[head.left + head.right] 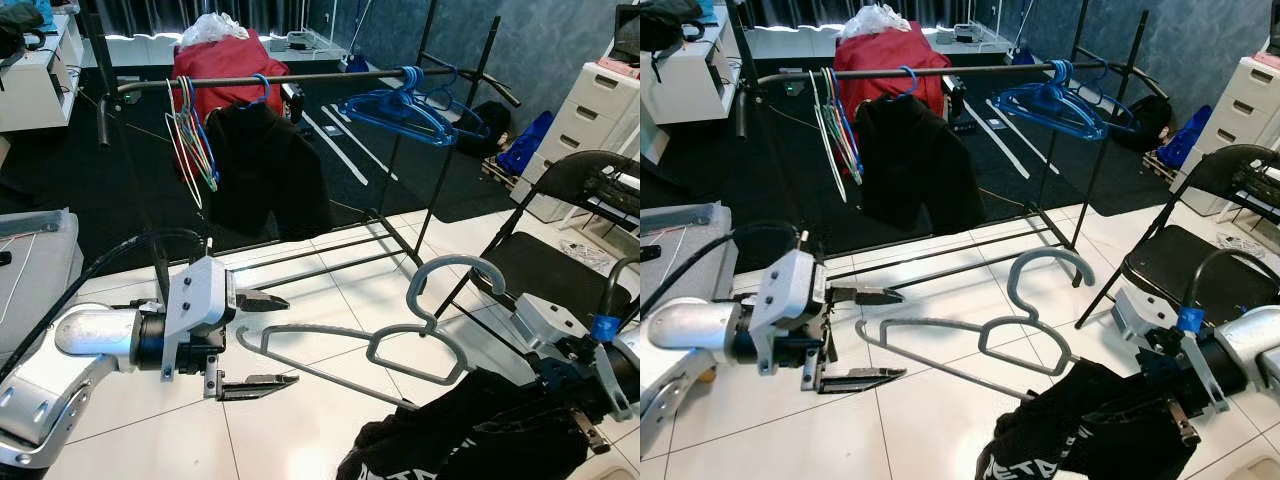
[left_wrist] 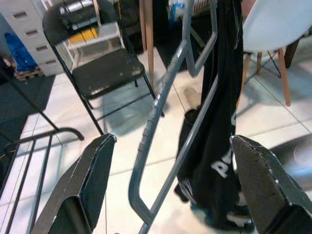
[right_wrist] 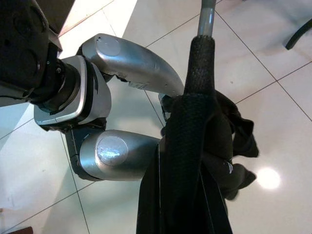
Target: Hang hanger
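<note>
— So, how far is the hanging, in your opinion?

— Not finished yet, I think. The grey hanger [image 1: 400,335] is in the air in front of the robot, low over the white tiled floor [image 1: 300,420], with a black garment [image 1: 470,430] draped on its right end. Its hook points up, toward about 1 o'clock from the left gripper.

— Who holds it?

— The right gripper [image 1: 1170,385] is at about 4 o'clock in the head view, at the garment end of the hanger. Its fingers are closed on the cloth-covered end of the hanger. The left gripper [image 1: 255,340] is at 8 o'clock. Its two black fingers are wide apart, one above and one below the left corner of the hanger, and they hold nothing. In the left wrist view the grey bar passes between the fingers [image 2: 90,187] without touching them.

— And the rail?

— The clothes rail [image 1: 300,78] is well apart, at 12 o'clock, across the dark carpet. It already carries a black jacket [image 1: 262,165], some thin coloured hangers [image 1: 192,140] and blue hangers [image 1: 405,110]. A folding chair [image 1: 560,230] stands at 3 o'clock.

— What is left, then?

— As I judge it: to bring the hanger to the rail, and set the hook over the bar.
</note>
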{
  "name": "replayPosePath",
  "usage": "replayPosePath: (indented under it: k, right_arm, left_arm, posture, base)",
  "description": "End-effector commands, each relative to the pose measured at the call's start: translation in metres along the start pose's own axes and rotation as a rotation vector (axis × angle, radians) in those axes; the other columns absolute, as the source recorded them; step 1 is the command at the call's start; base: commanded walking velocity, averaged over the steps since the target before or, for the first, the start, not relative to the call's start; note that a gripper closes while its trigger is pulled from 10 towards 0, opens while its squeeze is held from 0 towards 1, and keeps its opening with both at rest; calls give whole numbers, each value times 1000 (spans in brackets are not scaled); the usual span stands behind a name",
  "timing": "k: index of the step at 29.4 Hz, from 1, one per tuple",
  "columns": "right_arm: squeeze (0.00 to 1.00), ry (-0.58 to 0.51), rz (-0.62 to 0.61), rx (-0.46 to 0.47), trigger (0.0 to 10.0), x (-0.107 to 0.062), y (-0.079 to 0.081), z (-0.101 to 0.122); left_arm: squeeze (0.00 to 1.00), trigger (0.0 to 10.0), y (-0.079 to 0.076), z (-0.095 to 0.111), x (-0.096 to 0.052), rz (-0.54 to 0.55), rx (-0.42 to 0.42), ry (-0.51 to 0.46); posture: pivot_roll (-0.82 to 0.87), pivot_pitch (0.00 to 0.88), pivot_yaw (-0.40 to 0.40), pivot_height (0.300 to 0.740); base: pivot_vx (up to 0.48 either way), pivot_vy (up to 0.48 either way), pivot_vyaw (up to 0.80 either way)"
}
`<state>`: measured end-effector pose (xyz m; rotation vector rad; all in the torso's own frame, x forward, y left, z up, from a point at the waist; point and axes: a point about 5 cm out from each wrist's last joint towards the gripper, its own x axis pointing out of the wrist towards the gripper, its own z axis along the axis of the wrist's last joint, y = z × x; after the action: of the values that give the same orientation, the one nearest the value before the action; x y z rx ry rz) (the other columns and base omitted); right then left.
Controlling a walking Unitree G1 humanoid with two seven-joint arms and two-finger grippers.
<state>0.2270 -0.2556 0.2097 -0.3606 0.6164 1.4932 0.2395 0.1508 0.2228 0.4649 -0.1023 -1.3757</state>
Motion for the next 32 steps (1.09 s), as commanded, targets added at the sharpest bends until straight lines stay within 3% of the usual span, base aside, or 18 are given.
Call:
replayPosePath:
  k: [1,3,14,15,16,17,32]
  right_arm:
    - [0,14,26,-24,0,0,2,6]
    - [0,21,24,-37,0,-2,2,9]
    - [0,13,21,-45,0,-2,1,12]
    - [0,13,17,-47,0,-2,0,11]
    - [0,13,17,-47,0,-2,0,11]
    - [0,13,14,-48,0,-2,0,12]
    - [0,13,-20,-60,0,-4,-4,11]
  left_arm:
    - [0,10000,-12,-6,6,-97,-9,52]
    - [0,10000,-18,-10,12,-145,-26,64]
    - [0,10000,-18,-15,23,-147,-25,73]
    - [0,4000,-18,-15,25,-144,-23,73]
    - [0,4000,-18,-15,25,-144,-23,73]
    - [0,0,-18,-15,26,-144,-29,70]
    - [0,0,-22,-16,24,-185,-58,75]
  posture:
    - [-58,59,-76,740]
    - [-62,59,-74,740]
    - [-62,60,-74,740]
    - [-60,60,-74,740]
    - [-60,60,-74,740]
    - [-61,59,-72,740]
    - [-59,50,-70,740]
  base:
    - [0,0,0]
    - [0,0,0]
    - [0,0,0]
    - [0,0,0]
    - [0,0,0]
    - [0,0,0]
    - [0,0,0]
